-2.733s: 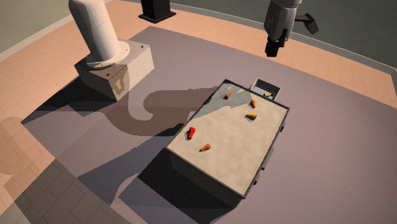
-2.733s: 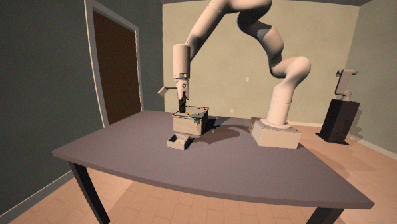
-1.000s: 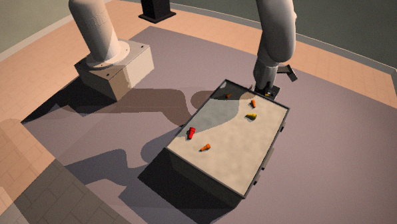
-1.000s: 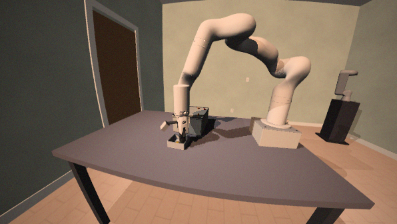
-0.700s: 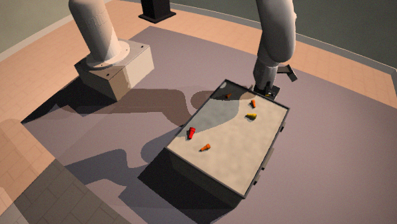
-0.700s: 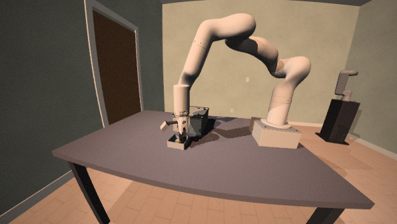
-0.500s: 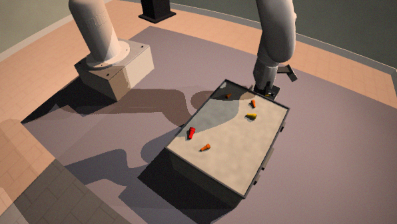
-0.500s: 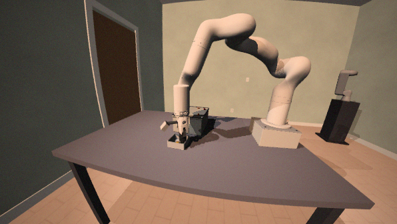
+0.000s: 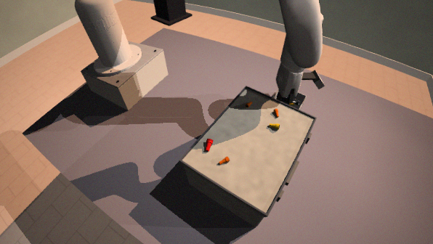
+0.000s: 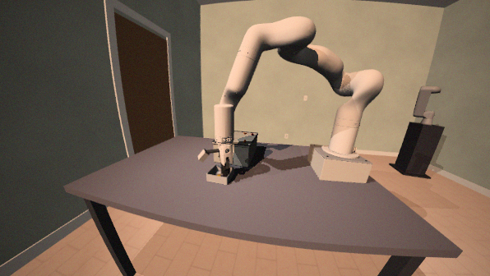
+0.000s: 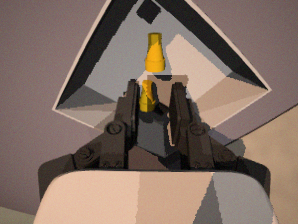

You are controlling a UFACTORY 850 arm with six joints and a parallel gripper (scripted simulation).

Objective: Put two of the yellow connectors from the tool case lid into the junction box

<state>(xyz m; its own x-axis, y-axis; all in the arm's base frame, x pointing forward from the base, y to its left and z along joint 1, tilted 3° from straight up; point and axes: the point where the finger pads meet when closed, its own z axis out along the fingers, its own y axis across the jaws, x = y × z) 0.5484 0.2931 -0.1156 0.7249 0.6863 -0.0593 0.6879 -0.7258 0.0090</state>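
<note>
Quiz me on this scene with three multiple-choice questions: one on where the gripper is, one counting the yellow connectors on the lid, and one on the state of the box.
1. Where is the gripper?
A. beside the arm's base
B. over the box
C. by the door

2. How many yellow connectors lie on the lid?
A. none
B. one
C. three

3. What state is the box in?
A. open, with a yellow connector on its floor
B. open and empty
C. covered

Answers:
1. B, the wrist view looks past the fingers straight into the box.
2. B, the top view shows a lone yellow there.
3. A, it lies beyond the fingertips in the wrist view.
</note>
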